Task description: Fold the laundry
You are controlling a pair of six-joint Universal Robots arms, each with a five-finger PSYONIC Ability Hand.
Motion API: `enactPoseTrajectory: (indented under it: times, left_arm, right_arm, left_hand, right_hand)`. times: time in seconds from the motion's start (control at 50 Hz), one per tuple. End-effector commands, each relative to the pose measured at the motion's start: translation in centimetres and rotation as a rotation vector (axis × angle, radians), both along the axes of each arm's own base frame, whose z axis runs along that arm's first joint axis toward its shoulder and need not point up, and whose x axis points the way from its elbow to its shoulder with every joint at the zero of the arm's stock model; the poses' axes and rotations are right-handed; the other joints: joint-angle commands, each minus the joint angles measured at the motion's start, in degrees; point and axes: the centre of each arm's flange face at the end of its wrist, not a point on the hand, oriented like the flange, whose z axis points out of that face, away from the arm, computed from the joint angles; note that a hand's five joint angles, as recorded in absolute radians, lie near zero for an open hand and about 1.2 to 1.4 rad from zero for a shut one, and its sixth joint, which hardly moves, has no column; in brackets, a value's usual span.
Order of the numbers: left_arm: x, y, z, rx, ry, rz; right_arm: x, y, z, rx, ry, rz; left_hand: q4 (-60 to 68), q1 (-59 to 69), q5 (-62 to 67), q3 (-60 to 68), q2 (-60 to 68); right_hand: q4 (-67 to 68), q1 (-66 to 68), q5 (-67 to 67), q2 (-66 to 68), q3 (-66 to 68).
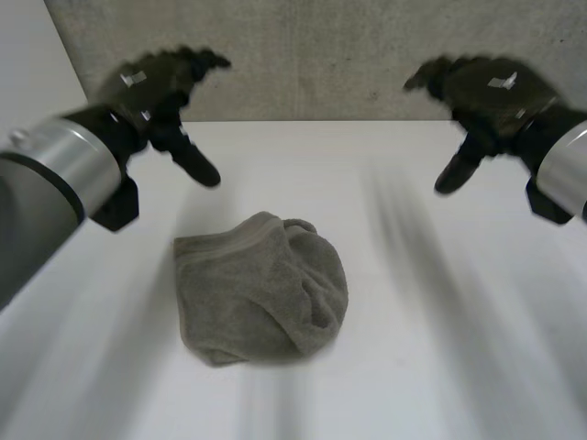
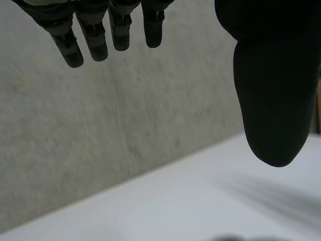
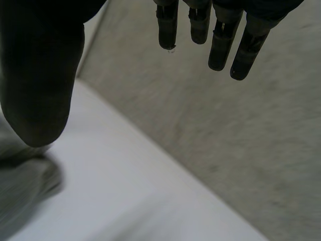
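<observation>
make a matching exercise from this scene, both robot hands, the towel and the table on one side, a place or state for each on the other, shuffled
Things:
1. left robot hand
2. right robot hand
3. towel
4. table

Place or state:
a. grey, crumpled in a heap, touched by neither hand
b. white, bearing the cloth
c. open, in the air beyond the cloth, on the robot's right
d. open, in the air beyond the cloth, on the robot's left

Pairs: 1-d, 2-c, 3-a, 4-b

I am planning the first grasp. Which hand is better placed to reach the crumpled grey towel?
Probably the left hand. Both hands hover open over the far side of the table, but the towel lies left of centre, nearer it than the right hand.
</observation>
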Motion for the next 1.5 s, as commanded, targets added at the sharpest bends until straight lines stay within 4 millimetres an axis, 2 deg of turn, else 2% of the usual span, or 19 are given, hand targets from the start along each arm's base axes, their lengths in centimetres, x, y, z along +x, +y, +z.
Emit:
enactPoseTrajectory:
  times: [0.02, 0.52, 0.68, 0.74, 0.78, 0.84, 0.94, 1.12, 1.16, 1.18, 1.2, 1.24, 1.28, 1.32, 1.38, 1.42, 1.44, 1.48, 1.5]
  left_arm:
    - [1.0, -0.1, 2.1, -0.022, 0.056, 0.075]
    - [2.5, 0.0, 2.4, 0.056, 0.006, 0.156]
    - [1.9, 0.2, 0.7, 0.094, -0.017, 0.123]
    - [1.0, -0.6, -1.0, 0.110, -0.037, 0.092]
    - [-0.6, -1.7, -4.6, 0.157, -0.093, 0.036]
    - [-1.5, -1.8, -6.5, 0.184, -0.129, 0.004]
    - [-4.0, -1.8, -12.7, 0.249, -0.282, -0.109]
    - [-4.9, -1.5, -17.8, 0.316, -0.355, -0.151]
    - [-5.3, -1.1, -18.1, 0.321, -0.363, -0.166]
    - [-5.5, -0.8, -18.1, 0.319, -0.365, -0.173]
    - [-5.6, -0.8, -17.6, 0.300, -0.360, -0.168]
    - [-5.8, -1.2, -16.5, 0.257, -0.338, -0.156]
    - [-6.1, -1.9, -14.3, 0.184, -0.285, -0.130]
    - [-6.5, -3.1, -8.6, -0.006, -0.171, -0.067]
    - [-6.4, -3.2, -5.5, -0.095, -0.107, -0.039]
    - [-6.1, -1.9, 1.3, -0.251, 0.077, -0.007]
    - [-6.1, -1.9, 1.3, -0.252, 0.078, -0.007]
    - [-4.9, -0.3, 5.7, -0.320, 0.280, 0.008]
    - [-4.9, -0.3, 5.7, -0.321, 0.281, 0.008]
  right_arm:
    - [-1.2, -1.2, 2.5, -0.046, -0.120, -0.165]
    - [-1.6, -2.2, 2.2, -0.030, -0.116, -0.230]
    - [-1.0, -2.0, 1.2, -0.030, -0.041, -0.166]
    - [-0.7, -2.2, 0.2, -0.033, 0.027, -0.138]
    - [-0.5, -2.2, -0.4, -0.033, 0.062, -0.127]
    - [0.5, -1.5, -1.3, -0.041, 0.121, -0.083]
    - [1.8, -0.7, -2.4, -0.042, 0.185, -0.038]
    - [2.1, -0.6, -3.5, -0.029, 0.221, -0.021]
    - [2.1, -0.7, -3.7, -0.023, 0.224, -0.021]
    - [2.1, -0.7, -3.7, -0.023, 0.224, -0.021]
    - [2.2, -0.8, -3.9, -0.020, 0.225, -0.020]
    - [2.2, -0.9, -3.9, -0.020, 0.225, -0.020]
    - [2.3, -1.0, -3.8, -0.022, 0.223, -0.021]
    - [2.3, -1.0, -3.8, -0.024, 0.222, -0.022]
    - [2.3, -1.0, -3.7, -0.026, 0.220, -0.021]
    - [2.3, -0.9, -3.7, -0.026, 0.220, -0.021]
    - [2.2, -0.8, -3.8, -0.023, 0.221, -0.021]
    - [2.2, -0.8, -3.8, -0.024, 0.222, -0.019]
    - [2.2, -0.8, -3.8, -0.024, 0.222, -0.019]
  left_hand:
    - [0.48, 0.02, -2.07, 0.35, 0.38]
    - [0.48, 0.02, -2.07, 0.35, 0.38]
    - [0.53, 0.06, -2.02, 0.40, 0.42]
    - [0.48, 0.02, -2.07, 0.35, 0.38]
    - [1.20, 0.73, -1.35, 1.07, 1.09]
    - [1.37, 0.90, -1.18, 1.24, 1.26]
    - [1.37, 0.90, -1.18, 1.24, 1.26]
    - [5.07, 4.60, 2.52, 4.94, 4.97]
    - [10.96, 10.49, 8.41, 10.82, 10.85]
    - [29.94, 29.48, 27.39, 29.81, 29.84]
    - [61.77, 61.31, 59.22, 61.64, 61.67]
    - [70.40, 69.93, 67.85, 70.27, 70.29]
    - [70.48, 70.02, 67.93, 70.35, 70.38]
    - [70.48, 70.02, 67.93, 70.35, 70.38]
    - [70.48, 70.02, 67.93, 70.35, 70.38]
    - [70.48, 70.02, 67.93, 70.35, 70.38]
    - [70.48, 70.02, 67.93, 70.35, 70.38]
    - [70.48, 70.02, 67.93, 70.35, 70.38]
    - [70.48, 70.02, 67.93, 70.35, 70.38]
  right_hand:
    - [-4.97, -2.61, -3.51, -0.68, -3.90]
    - [-4.97, -2.61, -3.51, -0.68, -3.90]
    - [-4.97, -2.61, -3.51, -0.68, -3.90]
    - [-4.97, -2.61, -3.51, -0.68, -3.90]
    - [-4.97, -2.61, -3.51, -0.68, -3.90]
    - [-4.97, -2.61, -3.51, -0.68, -3.90]
    - [-4.97, -2.61, -3.51, -0.68, -3.90]
    - [-4.97, -2.61, -3.51, -0.68, -3.90]
    - [-4.97, -2.61, -3.51, -0.68, -3.90]
    - [-4.97, -2.61, -3.51, -0.68, -3.90]
    - [-4.97, -2.61, -3.51, -0.68, -3.90]
    - [-4.97, -2.61, -3.51, -0.68, -3.90]
    - [-4.97, -2.61, -3.51, -0.68, -3.90]
    - [-4.97, -2.61, -3.51, -0.68, -3.90]
    - [-4.97, -2.61, -3.51, -0.68, -3.90]
    - [-4.97, -2.61, -3.51, -0.68, -3.90]
    - [-4.97, -2.61, -3.51, -0.68, -3.90]
    - [-4.97, -2.61, -3.51, -0.68, -3.90]
    - [-4.97, -2.61, -3.51, -0.68, -3.90]
